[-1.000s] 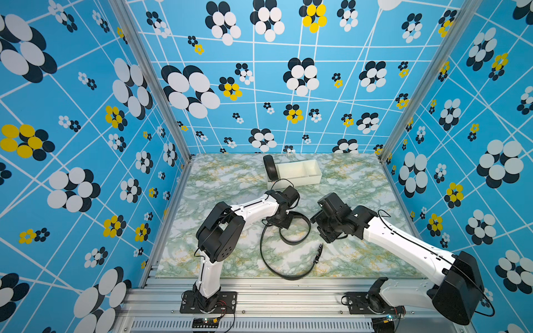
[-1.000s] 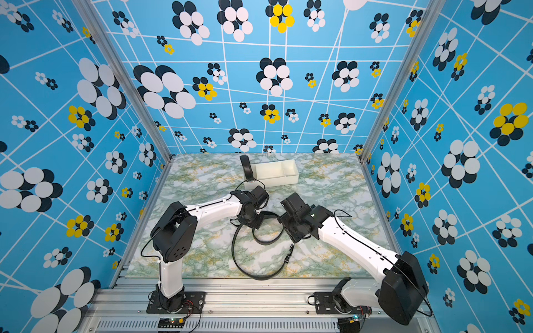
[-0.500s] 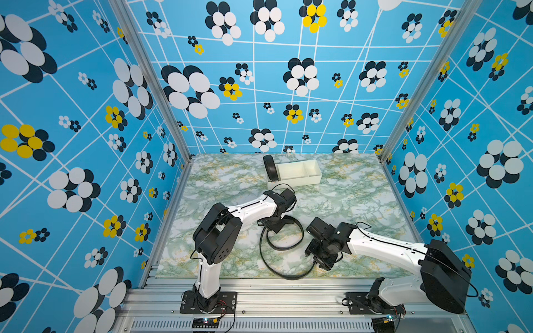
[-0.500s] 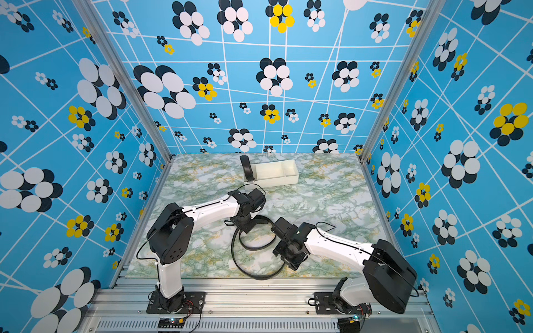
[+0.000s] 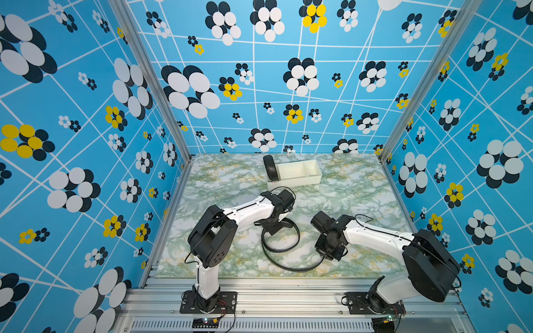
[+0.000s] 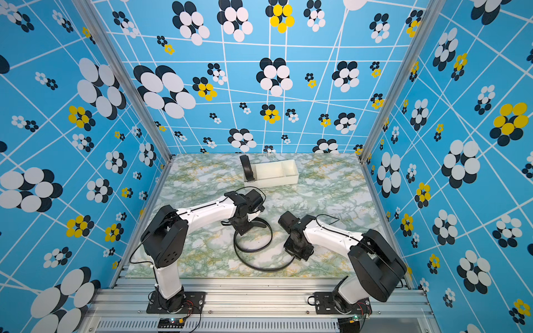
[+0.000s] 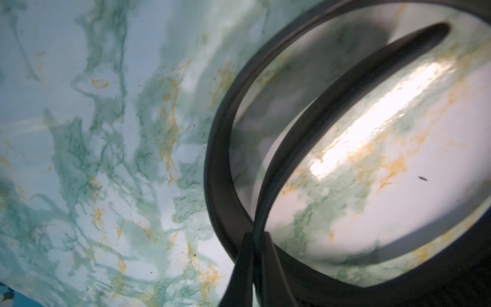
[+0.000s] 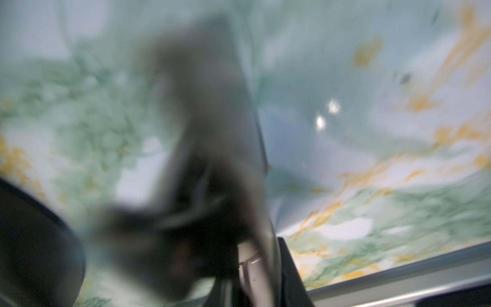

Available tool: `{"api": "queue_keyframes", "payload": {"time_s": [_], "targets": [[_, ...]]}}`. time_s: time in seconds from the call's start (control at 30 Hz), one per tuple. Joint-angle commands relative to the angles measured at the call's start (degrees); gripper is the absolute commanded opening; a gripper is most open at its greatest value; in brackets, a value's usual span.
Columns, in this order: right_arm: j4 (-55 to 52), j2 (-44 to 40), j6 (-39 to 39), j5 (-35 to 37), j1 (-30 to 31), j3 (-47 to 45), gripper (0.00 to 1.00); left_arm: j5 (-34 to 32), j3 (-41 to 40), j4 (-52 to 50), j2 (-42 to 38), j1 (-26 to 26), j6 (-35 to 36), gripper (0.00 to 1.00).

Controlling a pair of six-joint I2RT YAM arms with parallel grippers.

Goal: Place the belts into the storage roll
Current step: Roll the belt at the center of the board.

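Now the loose belt (image 5: 290, 270) lies looped on the marbled tabletop (image 5: 346, 201), left gripper (image 7: 256, 247) pinching its strap. The right gripper (image 8: 265, 255) has swung down to its near end, jaws narrowing, so 2-arm coiling prob. comes next. Right wrist view's blurred: can't tell if it grips. 1 coiled belt (image 5: 271, 169) stands at 1 end of the storage tray (image 5: 300, 181).
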Motion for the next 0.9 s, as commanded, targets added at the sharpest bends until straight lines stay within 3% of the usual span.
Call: {"api": "queue_keyframes", "payload": {"time_s": [0.0,0.07,0.17,0.27,0.37,0.53,0.7,0.87], "targets": [[-4.88,5.33,-20.41,11.27,-4.38,7.74,0.0,0.7,-1.19,-0.68,-1.0,-2.61,4.19,0.0],[-1.2,8.58,-27.81,13.22,-6.36,12.06,0.0,1.13,-2.03,0.55,-0.63,-4.51,4.65,0.0],[4.91,14.35,-35.71,10.59,-6.78,19.42,0.01,2.22,-2.75,1.97,0.35,-7.17,4.43,0.0],[7.11,21.37,-36.85,1.57,-7.05,28.77,0.16,3.09,-3.07,3.48,1.16,-9.2,2.89,0.0],[11.7,24.55,-32.3,-9.67,-8.01,32.41,0.35,4.25,-3.69,5.21,1.31,-9.47,0.12,0.0],[15.28,17.59,-24.38,-12.81,-10.71,26.7,0.48,4.77,-5.3,7.16,1.15,-9.07,-2.22,0.0],[7.38,8.39,-20.39,-10.84,-11.21,19.41,0.48,5.65,-7.03,8.64,-0.26,-7.92,-3.45,0.0],[7.42,2.26,-15.19,-10.46,-6.62,9.18,0.46,6.31,-7.76,9.49,-1.24,-7.21,-3.98,0.0]]}}
